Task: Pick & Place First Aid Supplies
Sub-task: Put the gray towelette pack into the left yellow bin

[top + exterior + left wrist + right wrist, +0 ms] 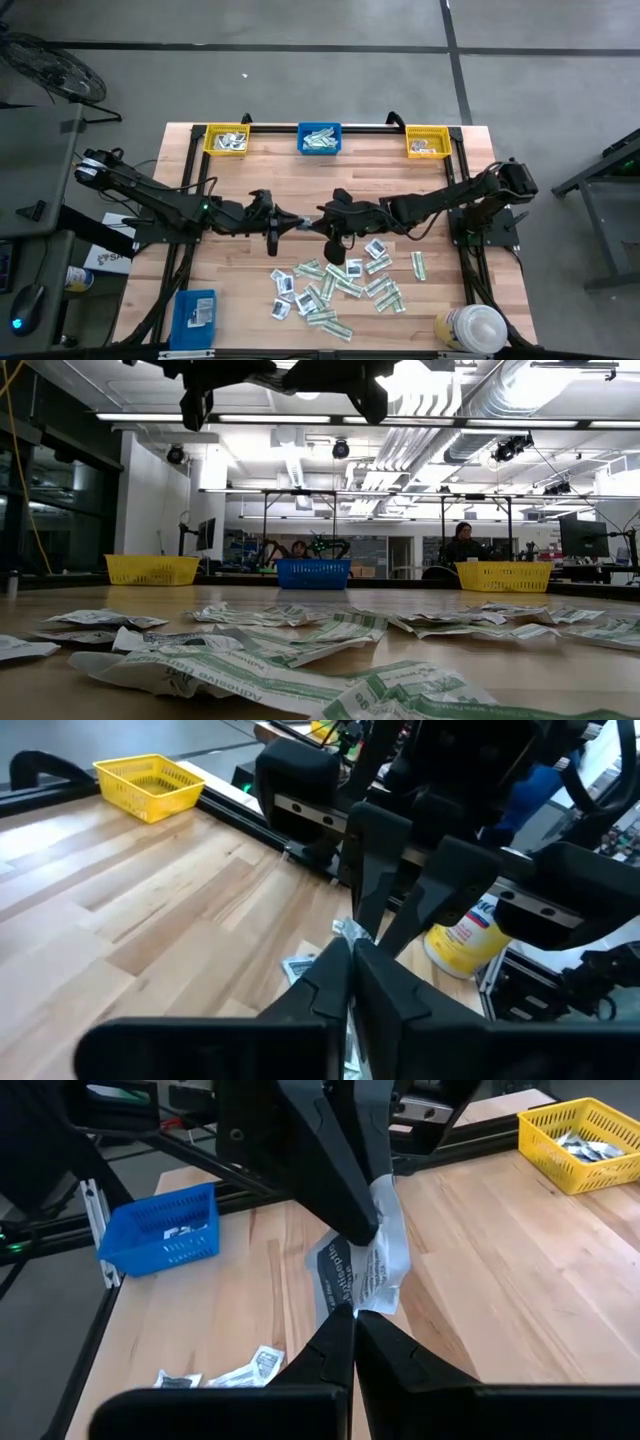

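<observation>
The table [250, 180] is clear of arms everywhere but its middle, where both reach in and meet nose to nose, lifted above the pile [335, 285] of supplies lying nearer the front edge. Three bins sit along the far rail: a yellow bin [226, 140] on the left, a blue bin [319, 138] in the centre, and a second yellow one [427, 142] on the right; all three already hold packets.

You look to be mid-handover. One packet [372, 1265], white with dark print, hangs in the air between the two claws, well above the wood. The right gripper [353, 1318] is pressed together on its lower edge, and the left gripper [351, 952] pinches its upper part from the opposite side, fingers closed tight.

To do this well, keep both arms motionless while two claws share the paper; any pull now could tear or crumple it. Check in the right wrist view that the left claw has a real bite on the packet and not just a corner. Only then open the right claw, fully, and back it straight away along its own line so a finger does not drag the paper. Carry the packet off with the left arm at this height, clear of the pile, and choose the bin whose contents match it; from here I cannot tell which that is
</observation>
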